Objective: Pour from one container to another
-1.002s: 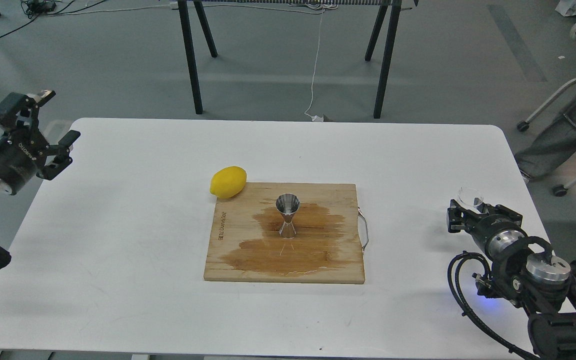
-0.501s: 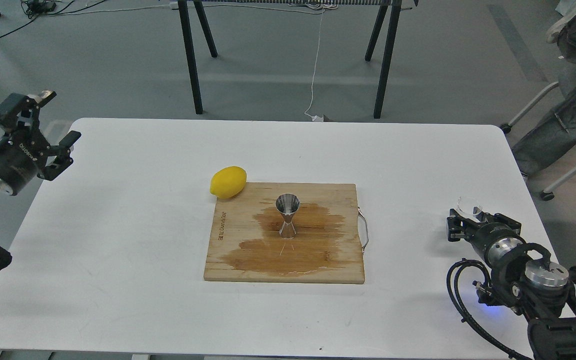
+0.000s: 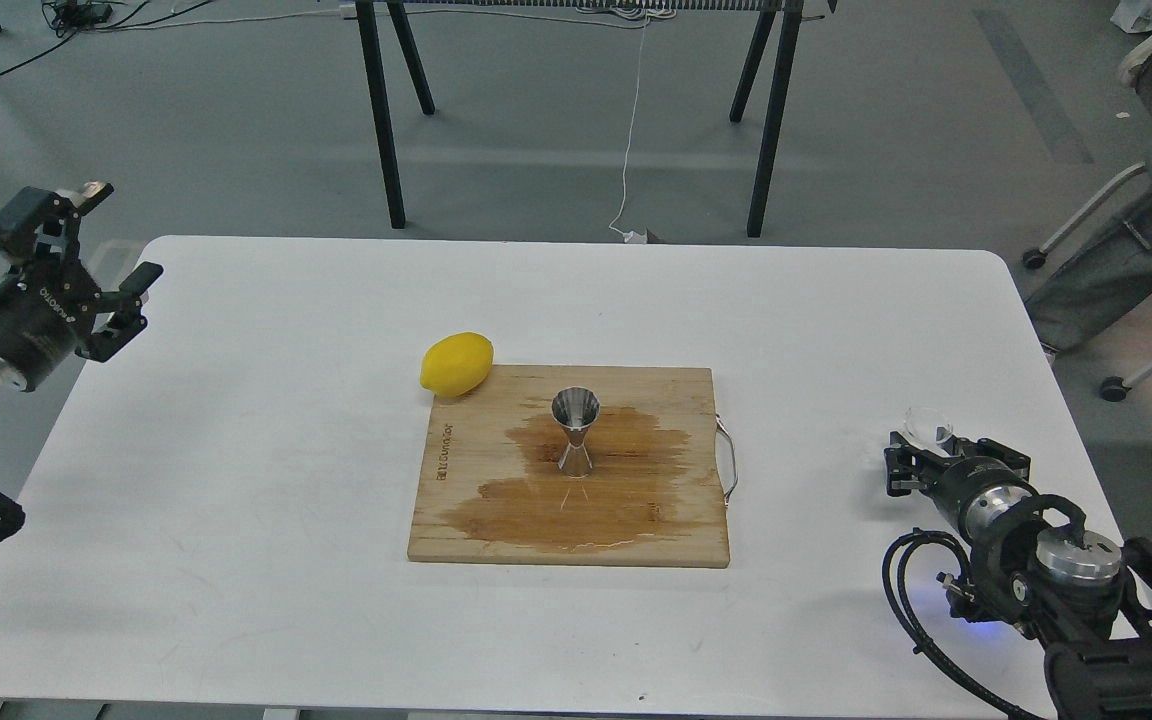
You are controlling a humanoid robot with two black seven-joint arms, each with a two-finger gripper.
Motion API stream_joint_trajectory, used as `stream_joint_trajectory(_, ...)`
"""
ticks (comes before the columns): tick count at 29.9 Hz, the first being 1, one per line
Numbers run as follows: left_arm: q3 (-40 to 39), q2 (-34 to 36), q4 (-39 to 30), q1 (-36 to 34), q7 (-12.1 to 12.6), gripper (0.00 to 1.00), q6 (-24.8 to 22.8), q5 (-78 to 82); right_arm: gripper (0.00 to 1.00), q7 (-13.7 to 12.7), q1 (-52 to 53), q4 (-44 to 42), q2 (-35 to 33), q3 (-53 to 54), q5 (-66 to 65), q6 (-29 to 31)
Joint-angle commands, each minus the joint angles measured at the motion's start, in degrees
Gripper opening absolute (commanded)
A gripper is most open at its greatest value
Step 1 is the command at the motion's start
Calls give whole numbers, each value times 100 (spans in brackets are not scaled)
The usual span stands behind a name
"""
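The steel hourglass jigger (image 3: pixel 574 431) stands upright in the middle of a wooden cutting board (image 3: pixel 476 520), inside a dark wet stain. Far to its right, near the table's right edge, the small clear glass cup (image 3: pixel 928 424) sits between the fingers of my right gripper (image 3: pixel 932 450), which is shut on it, low over the white table. Whether the cup touches the tabletop cannot be told, and its contents do not show. My left gripper (image 3: pixel 116 236) hangs open with nothing in it at the table's far left corner, well away from the board.
A yellow lemon (image 3: pixel 456 363) rests against the board's back left corner. A thin metal handle (image 3: pixel 729 462) sticks out of the board's right side. Black trestle legs (image 3: pixel 381 115) stand on the floor behind the white table (image 3: pixel 236 420).
My right gripper has sunk and drawn slightly left and toward me, carrying the glass cup lower. The left arm, jigger and lemon stay put.
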Motion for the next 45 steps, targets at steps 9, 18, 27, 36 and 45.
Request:
stream_joint_trajectory(9, 0, 0, -1, 3, 0, 100, 1, 8, 88, 9, 4, 27, 0, 8, 1, 12)
stream_joint_trajectory(18, 0, -9, -1, -5, 0, 100, 1, 8, 78, 79, -5, 97, 0, 8, -8, 100)
stream_joint_trajectory(27, 0, -18, -1, 4, 0, 100, 1, 8, 1, 96, -5, 133, 18, -1, -342, 188)
stream_joint_trajectory(36, 9, -27, -1, 4, 0, 100, 1, 8, 35, 96, -22, 97, 18, -10, -368, 188)
stream_joint_trajectory(45, 9, -27, -1, 4, 0, 100, 1, 8, 55, 149, -13, 80, 9, -212, -368, 197)
